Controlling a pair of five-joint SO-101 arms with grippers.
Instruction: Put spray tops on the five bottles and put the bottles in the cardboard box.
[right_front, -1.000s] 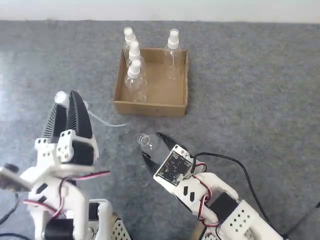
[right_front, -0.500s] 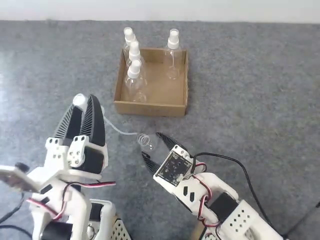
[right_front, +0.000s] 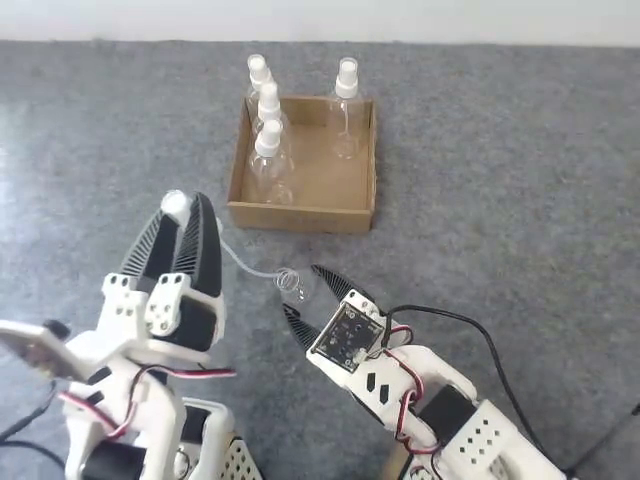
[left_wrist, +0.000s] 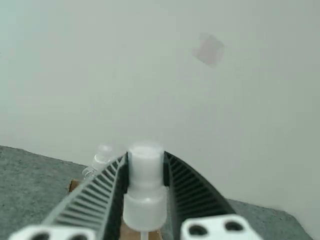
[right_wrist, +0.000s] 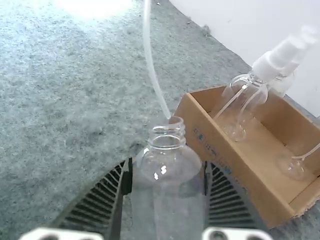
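Lowering slowly, tube (right_wrist: 150, 65) centred on the neck (right_wrist: 167, 135), looks wise: left fingers (left_wrist: 100, 195) clamp the spray top (left_wrist: 145, 192), right fingers (right_wrist: 97, 200) the bottle (right_wrist: 167, 170).

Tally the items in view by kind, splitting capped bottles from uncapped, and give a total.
Capped bottles: 4
Uncapped bottle: 1
Loose spray top: 1
Cardboard box: 1
Total: 7
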